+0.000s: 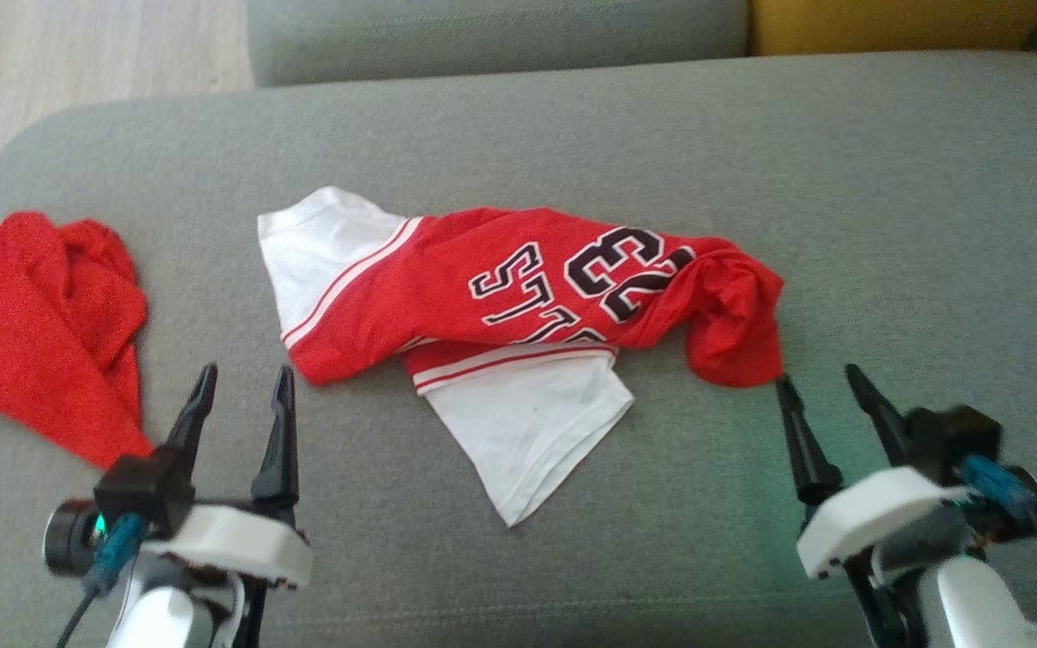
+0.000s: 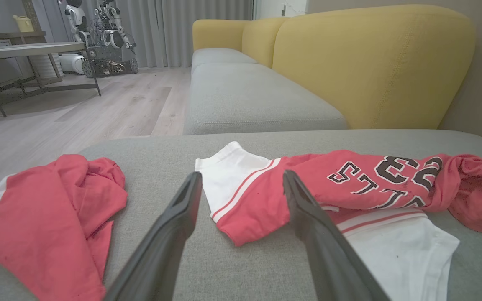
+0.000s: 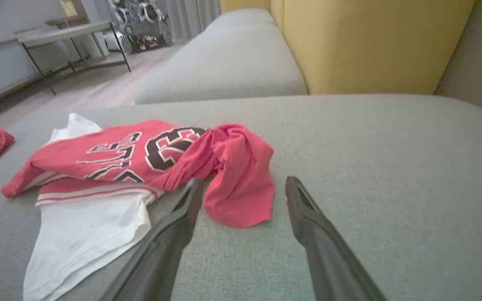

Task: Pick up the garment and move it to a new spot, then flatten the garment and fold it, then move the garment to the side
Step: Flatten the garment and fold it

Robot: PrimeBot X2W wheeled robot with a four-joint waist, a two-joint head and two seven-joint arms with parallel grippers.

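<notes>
Left hand (image 1: 246,371) and right hand (image 1: 817,376) wide, empty, near the garment (image 1: 446,270). Risk: left could snag the red cloth (image 1: 32,315) beside it; bunched folds invite a 1-layer pinch

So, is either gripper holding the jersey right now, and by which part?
Nothing is held. The left gripper and the right gripper are both open and empty; the jersey lies loose on the sofa.

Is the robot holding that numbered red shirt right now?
No, the shirt lies on the grey cushion; the left fingers and right fingers stand open, gripping nothing.
</notes>
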